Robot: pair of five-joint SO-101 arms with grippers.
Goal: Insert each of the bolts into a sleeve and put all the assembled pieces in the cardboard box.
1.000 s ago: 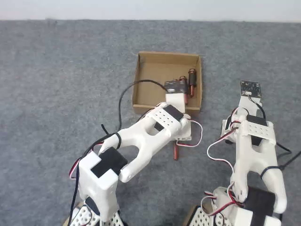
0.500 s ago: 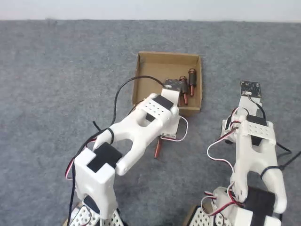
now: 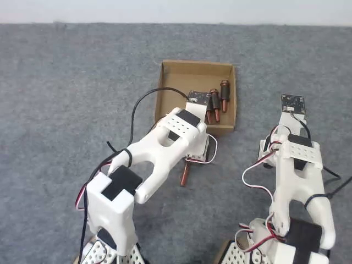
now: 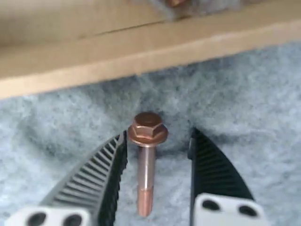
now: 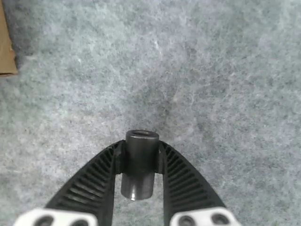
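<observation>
Three assembled pieces lying in box. Left jaws hanging open, straddling bolt lying on desk just outside box wall, not yet gripping. Right jaws clamping sleeve. Remaining, likely: gripping bolt, inserting, boxing.

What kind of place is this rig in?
Probably a lab or workshop bench for tabletop manipulation trials, not a production line: a grey felt-like mat as the work surface, two small white arms with exposed wiring, and a cardboard box and a loose bolt as props.
</observation>
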